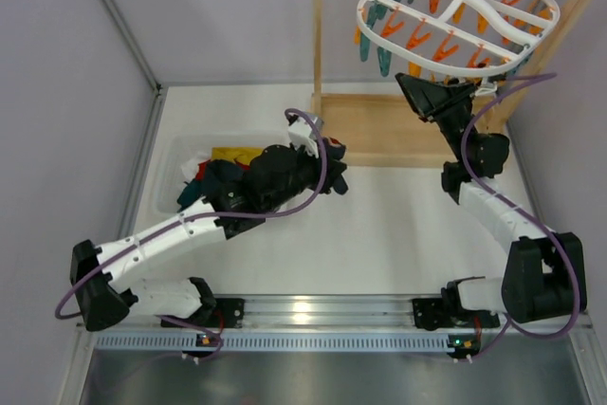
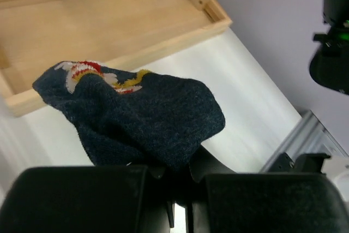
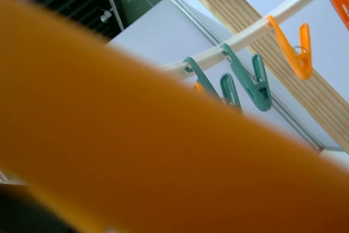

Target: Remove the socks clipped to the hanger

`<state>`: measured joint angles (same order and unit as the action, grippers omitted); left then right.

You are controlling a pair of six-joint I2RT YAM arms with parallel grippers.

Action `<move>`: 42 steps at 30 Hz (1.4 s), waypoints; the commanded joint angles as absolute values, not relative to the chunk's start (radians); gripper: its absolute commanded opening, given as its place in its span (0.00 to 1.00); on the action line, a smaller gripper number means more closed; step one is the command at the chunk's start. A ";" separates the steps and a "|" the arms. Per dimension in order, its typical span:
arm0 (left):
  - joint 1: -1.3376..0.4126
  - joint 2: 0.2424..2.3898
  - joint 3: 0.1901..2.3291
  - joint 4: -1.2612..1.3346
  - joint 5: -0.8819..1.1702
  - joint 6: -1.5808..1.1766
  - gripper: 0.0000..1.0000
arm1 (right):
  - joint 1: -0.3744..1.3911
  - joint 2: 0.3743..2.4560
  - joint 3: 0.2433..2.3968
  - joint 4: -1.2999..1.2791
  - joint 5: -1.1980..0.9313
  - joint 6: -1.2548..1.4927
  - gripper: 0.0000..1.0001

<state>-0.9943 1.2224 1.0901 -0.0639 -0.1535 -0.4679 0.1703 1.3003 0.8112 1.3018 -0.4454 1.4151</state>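
Observation:
My left gripper [image 1: 329, 170] [image 2: 182, 170] is shut on the dark navy sock with the red, white and yellow pattern [image 2: 136, 113], holding it above the white table near the wooden tray. The white oval hanger [image 1: 455, 16] with orange and teal clips hangs from the wooden rack at the top right; no sock shows on it. My right gripper [image 1: 406, 81] is raised to the hanger's underside, next to an orange clip [image 1: 414, 69]. A blurred orange shape [image 3: 136, 135] fills the right wrist view and hides the fingers. A mustard yellow piece [image 1: 232, 154] lies in the bin.
A white bin [image 1: 175, 163] of mixed clothes stands at the left, under my left arm. The wooden rack has a base tray [image 1: 379, 130] [image 2: 109, 20] and upright posts [image 1: 317, 26]. Teal clips [image 3: 251, 80] and an orange clip [image 3: 294, 47] hang from the hanger rim [image 3: 245, 39].

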 commanded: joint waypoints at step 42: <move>-0.170 1.141 1.025 -0.428 -0.291 -0.632 0.00 | 0.206 0.546 0.388 0.264 -0.391 0.535 0.99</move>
